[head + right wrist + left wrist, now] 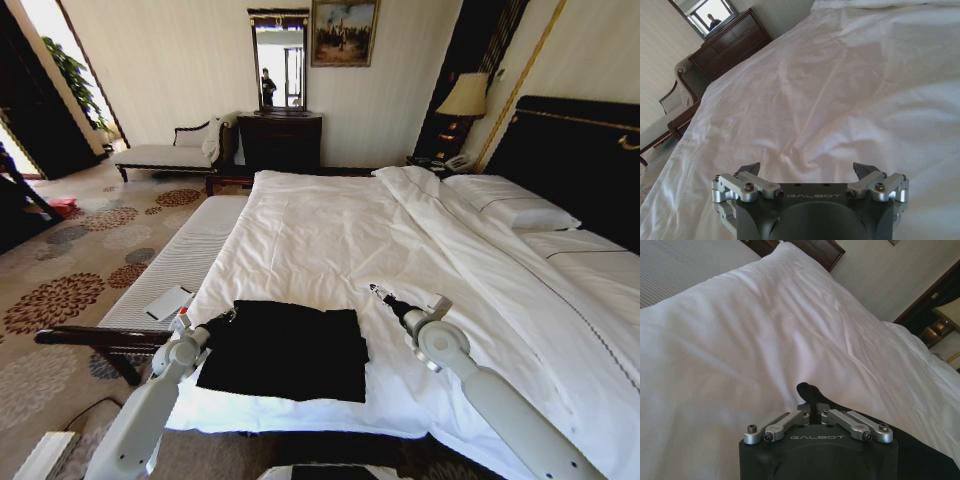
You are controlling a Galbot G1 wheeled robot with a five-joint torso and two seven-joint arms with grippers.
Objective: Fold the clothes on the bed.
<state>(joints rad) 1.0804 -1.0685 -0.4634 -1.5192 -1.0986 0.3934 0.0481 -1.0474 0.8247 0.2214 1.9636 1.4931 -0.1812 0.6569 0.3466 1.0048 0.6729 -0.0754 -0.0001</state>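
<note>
Black T-shirt [285, 350], partly folded, lies near foot edge of bed [330, 230]. My left claw [812, 405] pinches its left hem; right claw [807, 172] spread, hovering over duvet. Fabric limp, light: I'd grip corners.

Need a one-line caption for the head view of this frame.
Left gripper shut on the T-shirt's left edge at the foot of the bed; right gripper open over the duvet.

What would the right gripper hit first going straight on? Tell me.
Probably nothing solid: the open right gripper points along the bare white duvet, clear of the black T-shirt. It might skim the duvet; depth is unclear.
</note>
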